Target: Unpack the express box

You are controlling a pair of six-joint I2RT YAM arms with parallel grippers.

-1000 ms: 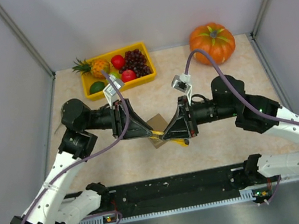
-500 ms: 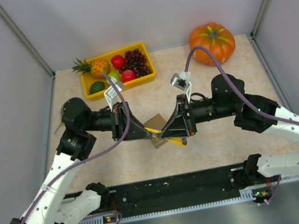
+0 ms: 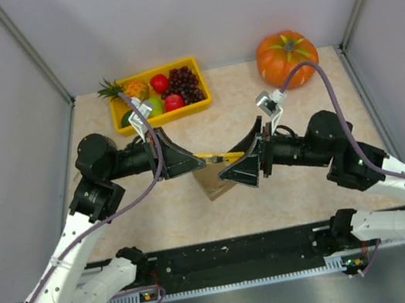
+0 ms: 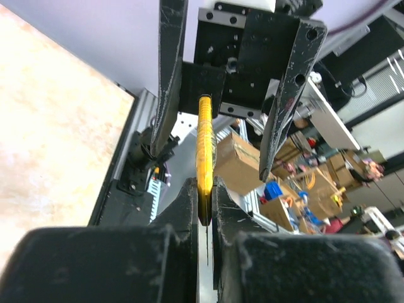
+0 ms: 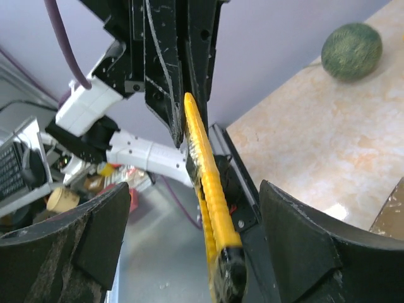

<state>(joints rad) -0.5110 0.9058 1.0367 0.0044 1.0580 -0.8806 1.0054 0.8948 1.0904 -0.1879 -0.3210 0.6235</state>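
Note:
The express box (image 3: 215, 186) is a small brown cardboard box on the table between the two arms; one brown corner (image 5: 392, 211) shows in the right wrist view. A yellow utility knife (image 3: 208, 156) hangs level above it. My left gripper (image 3: 191, 164) is shut on the knife's left end; the left wrist view shows the knife (image 4: 205, 158) pinched between its fingers (image 4: 184, 208). My right gripper (image 3: 235, 164) is open, its fingers (image 5: 303, 240) standing apart on either side of the knife's other end (image 5: 211, 196) without touching it.
A yellow fruit tray (image 3: 203, 104) with pineapple, grapes and apples stands at the back left. An orange pumpkin (image 3: 287, 56) sits at the back right. A green round fruit (image 5: 351, 50) shows in the right wrist view. Grey walls close in both sides.
My right gripper has opened and let go of the knife. My left gripper closed on the knife and now holds it alone, slightly further back.

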